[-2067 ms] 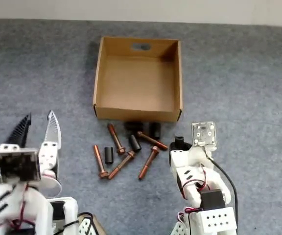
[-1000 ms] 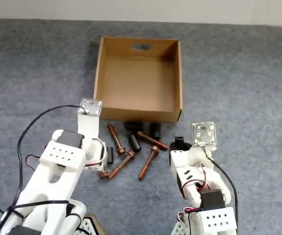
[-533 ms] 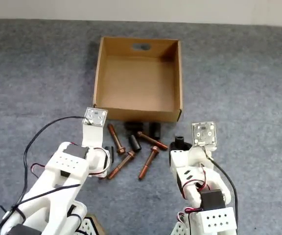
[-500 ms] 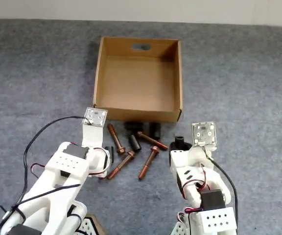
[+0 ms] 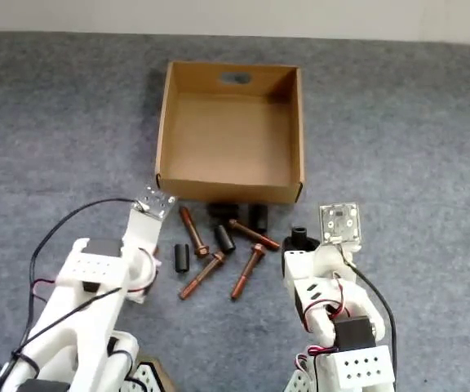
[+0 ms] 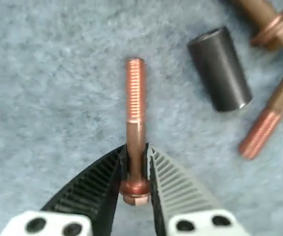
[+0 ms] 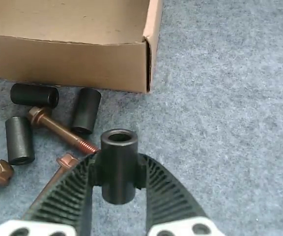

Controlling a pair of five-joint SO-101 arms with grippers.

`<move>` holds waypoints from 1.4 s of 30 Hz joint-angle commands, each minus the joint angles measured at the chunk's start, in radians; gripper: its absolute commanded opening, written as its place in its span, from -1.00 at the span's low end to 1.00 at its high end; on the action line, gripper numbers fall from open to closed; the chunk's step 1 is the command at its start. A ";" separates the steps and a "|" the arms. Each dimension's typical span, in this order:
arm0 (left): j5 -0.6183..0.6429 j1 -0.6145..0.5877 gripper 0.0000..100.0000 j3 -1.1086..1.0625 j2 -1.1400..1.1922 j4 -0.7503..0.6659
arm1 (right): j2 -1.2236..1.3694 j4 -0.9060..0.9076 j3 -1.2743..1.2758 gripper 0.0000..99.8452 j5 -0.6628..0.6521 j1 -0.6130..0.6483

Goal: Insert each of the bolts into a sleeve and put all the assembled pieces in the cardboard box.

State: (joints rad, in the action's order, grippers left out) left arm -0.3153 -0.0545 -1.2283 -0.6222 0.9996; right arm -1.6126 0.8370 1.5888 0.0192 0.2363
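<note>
A copper-coloured threaded metal bolt (image 6: 135, 108) is clamped just above its flanged head between the ribbed black fingers of the left gripper (image 6: 135, 151). Its threaded shank points away from the wrist over the grey carpeted table (image 5: 398, 147); whether it rests on the carpet or is lifted clear cannot be told. A black cylindrical metal sleeve (image 7: 118, 169) is gripped around its middle by the right gripper (image 7: 118, 160), one open end showing beyond the fingertips, near the front right corner of the open brown cardboard box (image 5: 228, 189). Between the two arms, just in front of the box, loose copper bolts (image 5: 248, 271) and loose black sleeves (image 5: 181, 258) are scattered close together. The grasping of the bolt is judged to be the step in hand, and no pair is yet joined. Because the bolt is held only near its head, the long shank may be levered sideways in the jaws on meeting the sleeve's rim, so that the bore is missed or the threads are caught. The smooth sleeve may be pushed through its fingers if pressed off-axis. The scattered pieces may be knocked if an arm is swung low across them.
</note>
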 commanded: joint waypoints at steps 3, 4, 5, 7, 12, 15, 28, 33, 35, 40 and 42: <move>-0.288 -0.101 -0.95 0.142 -0.005 0.014 | -0.016 0.002 -0.004 -0.99 0.003 -0.010; -0.319 -0.105 -0.95 0.163 -0.005 0.015 | -0.016 0.002 -0.004 -0.99 0.003 -0.010; -0.338 -0.105 -0.95 0.183 -0.005 0.032 | -0.016 0.002 -0.004 -0.99 0.003 -0.010; -0.371 -0.102 -0.95 0.219 -0.005 0.075 | -0.016 0.002 -0.004 -0.99 0.003 -0.010; -0.574 -0.102 -0.94 0.231 0.004 0.104 | -0.016 0.002 -0.004 -0.99 0.003 -0.010; -0.677 -0.102 -0.94 0.205 0.001 0.101 | -0.016 0.002 -0.004 -0.99 0.003 -0.010; -0.718 -0.114 -0.51 0.208 -0.005 0.104 | -0.012 0.004 -0.004 -0.99 0.003 -0.010; -0.658 -0.193 -0.62 0.254 -0.007 0.167 | -0.013 0.004 -0.004 -0.99 0.003 -0.010; -0.534 -0.209 -0.67 0.300 -0.007 0.261 | -0.015 0.004 -0.004 -0.99 0.003 -0.010; -0.094 -0.206 -0.70 0.288 0.002 0.371 | -0.016 0.004 -0.004 -0.99 0.003 -0.010; 0.037 -0.206 -0.70 0.245 0.002 0.330 | -0.016 0.004 -0.004 -0.99 0.003 -0.010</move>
State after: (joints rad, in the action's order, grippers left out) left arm -0.4948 -0.2509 -0.9643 -0.6206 1.3479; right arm -1.6126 0.8370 1.5888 0.0192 0.2363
